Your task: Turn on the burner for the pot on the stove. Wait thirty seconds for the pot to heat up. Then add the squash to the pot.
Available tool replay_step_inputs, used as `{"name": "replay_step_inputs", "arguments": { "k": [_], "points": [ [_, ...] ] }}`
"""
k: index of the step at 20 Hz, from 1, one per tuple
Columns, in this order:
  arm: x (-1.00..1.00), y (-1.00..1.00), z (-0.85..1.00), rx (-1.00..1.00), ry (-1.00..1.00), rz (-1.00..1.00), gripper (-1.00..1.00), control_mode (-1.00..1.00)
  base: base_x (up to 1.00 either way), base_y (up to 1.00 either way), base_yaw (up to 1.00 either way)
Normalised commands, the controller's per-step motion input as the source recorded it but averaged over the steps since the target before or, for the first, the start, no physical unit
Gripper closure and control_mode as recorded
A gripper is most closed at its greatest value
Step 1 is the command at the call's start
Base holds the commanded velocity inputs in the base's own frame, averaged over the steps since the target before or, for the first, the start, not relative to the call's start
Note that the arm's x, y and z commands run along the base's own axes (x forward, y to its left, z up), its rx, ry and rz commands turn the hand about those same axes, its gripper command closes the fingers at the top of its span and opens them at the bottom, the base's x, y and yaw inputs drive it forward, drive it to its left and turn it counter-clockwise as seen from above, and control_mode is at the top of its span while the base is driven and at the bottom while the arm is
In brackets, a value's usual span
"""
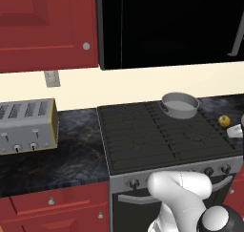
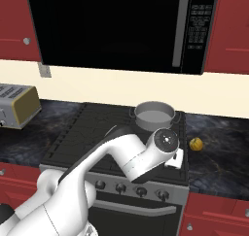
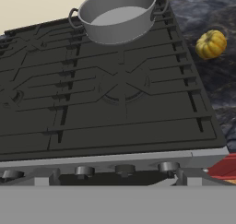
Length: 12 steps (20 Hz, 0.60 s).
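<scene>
From the left base view, the pot (image 1: 180, 105) is sitting on the far right burner of the stove (image 1: 143, 131). The squash (image 1: 224, 121) is lying on the dark surface (image 1: 71, 150) just right of the stove, near a white object (image 1: 235, 130). The knobs (image 1: 208, 171) are sitting in a row on the grey front, and the white arm (image 1: 183, 193) is bending low in front of them.

From the right base view, the pot (image 2: 154, 115) is again sitting at the far right of the stove (image 2: 87, 128), and the squash (image 2: 196, 143) is lying to its right on the surface. The arm is reaching over the near right part of the stove, above the knobs (image 2: 141, 191).

From the hand view, the hand is looking at the stove front from close by. The knobs (image 3: 125, 169) are lying just ahead and below, the pot (image 3: 117, 14) is far behind them, and the squash (image 3: 211, 44) is far right. The fingers are standing wide and holding nothing. I think the right knob is the next thing to reach, but which knob goes with the pot's burner I cannot tell.
</scene>
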Motion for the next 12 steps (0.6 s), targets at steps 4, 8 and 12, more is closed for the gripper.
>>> {"name": "replay_step_inputs", "arguments": {
  "k": [4,8,12],
  "points": [
    [0.00,0.00,0.00,0.00,0.00,0.00,-1.00,-1.00,0.00,0.00,0.00],
    [0.00,0.00,0.00,0.00,0.00,0.00,-1.00,-1.00,0.00,0.00,0.00],
    [0.00,0.00,0.00,0.00,0.00,0.00,-1.00,-1.00,0.00,0.00,0.00]
  ]
}}
